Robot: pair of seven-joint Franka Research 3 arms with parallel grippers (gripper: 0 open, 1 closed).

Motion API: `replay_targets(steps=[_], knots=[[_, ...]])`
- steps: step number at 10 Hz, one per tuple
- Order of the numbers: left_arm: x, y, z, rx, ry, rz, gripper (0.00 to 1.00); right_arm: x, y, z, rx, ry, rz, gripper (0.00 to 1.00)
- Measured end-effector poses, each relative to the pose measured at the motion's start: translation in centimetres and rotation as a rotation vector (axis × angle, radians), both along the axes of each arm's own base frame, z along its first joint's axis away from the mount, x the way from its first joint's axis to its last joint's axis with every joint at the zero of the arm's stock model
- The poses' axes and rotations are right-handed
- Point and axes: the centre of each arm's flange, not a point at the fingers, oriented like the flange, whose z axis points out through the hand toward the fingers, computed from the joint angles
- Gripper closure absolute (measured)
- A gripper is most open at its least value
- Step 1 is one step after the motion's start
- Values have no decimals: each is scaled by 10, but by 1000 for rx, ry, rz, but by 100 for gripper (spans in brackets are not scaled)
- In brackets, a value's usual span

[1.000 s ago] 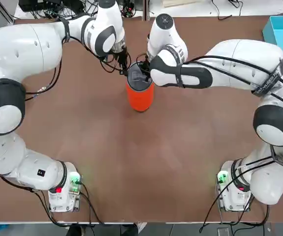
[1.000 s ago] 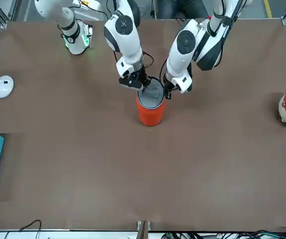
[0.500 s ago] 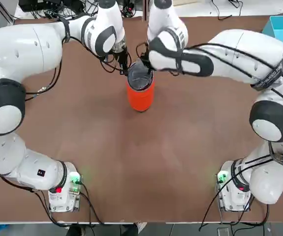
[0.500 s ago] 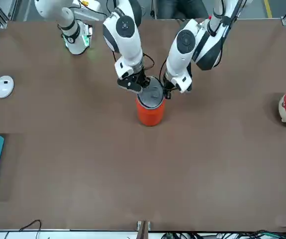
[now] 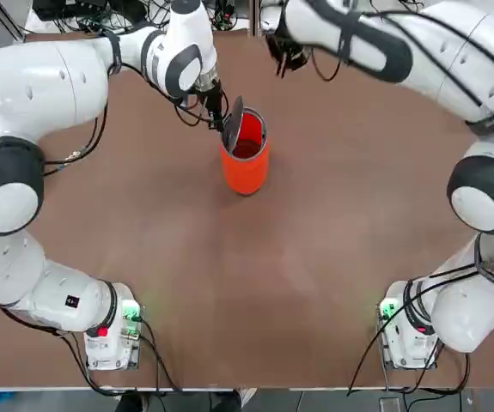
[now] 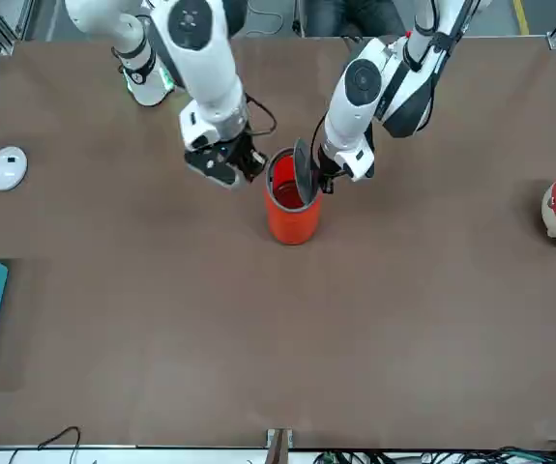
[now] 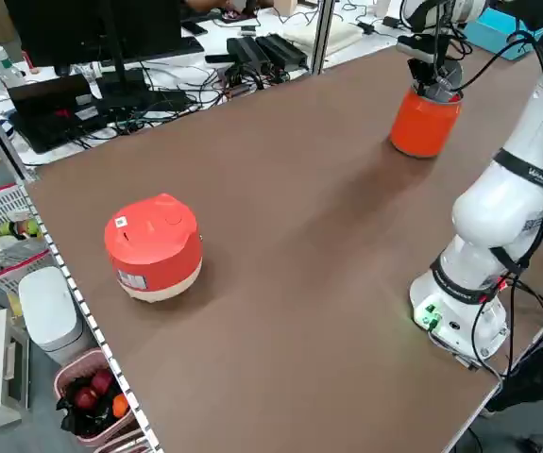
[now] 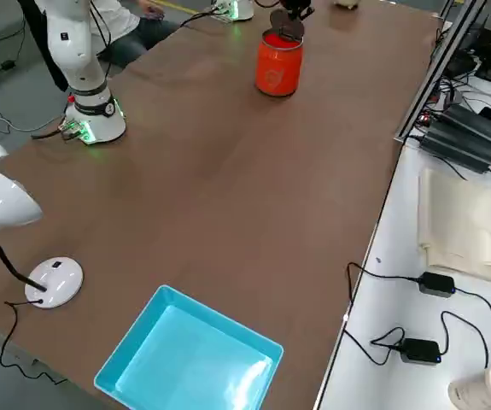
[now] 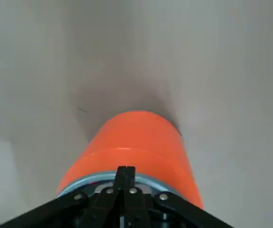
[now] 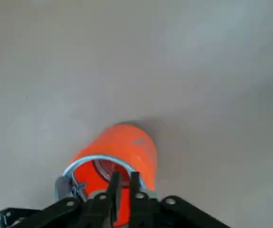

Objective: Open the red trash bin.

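The left claw point(image 5: 221, 114) sits at the bin's rim, on its own side of it, fingers pressed together with no gap in the wrist view. It appears to be bracing the bin at the hinge side of the lid point(image 5: 232, 123), which stands tipped up on edge so the red inside shows. The right claw point(image 6: 224, 166) hangs beside the bin and apart from it, its fingers close with a thin gap and nothing between them.

The bin point(image 5: 245, 159) stands upright on the bench point(image 5: 298, 257), toward the far middle between the two arms.

The main risk, as I judge it, is the lid swinging back level if the left claw slips or lifts off. A sideways push on the rim could also tip the light bin.
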Motion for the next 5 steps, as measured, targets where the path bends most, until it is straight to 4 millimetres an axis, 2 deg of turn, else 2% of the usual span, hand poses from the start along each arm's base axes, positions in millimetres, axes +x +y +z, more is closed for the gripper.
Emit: replay_targets(steps=[1, 2, 3, 4, 5], knots=[[4, 2, 8, 3, 3, 4, 98, 13, -22, 17, -8, 5, 3, 61], [15, 8, 25, 9, 6, 11, 96, 24, -42, 31, -24, -4, 3, 47], [36, 25, 52, 9, -2, 19, 93, 33, -62, 40, -54, -31, 30, 33], [61, 51, 85, -2, -25, 10, 86, 39, -82, 50, -90, -50, 74, 17], [83, 78, 118, -16, -55, -22, 71, 44, -111, 62, -119, -45, 133, 4]])
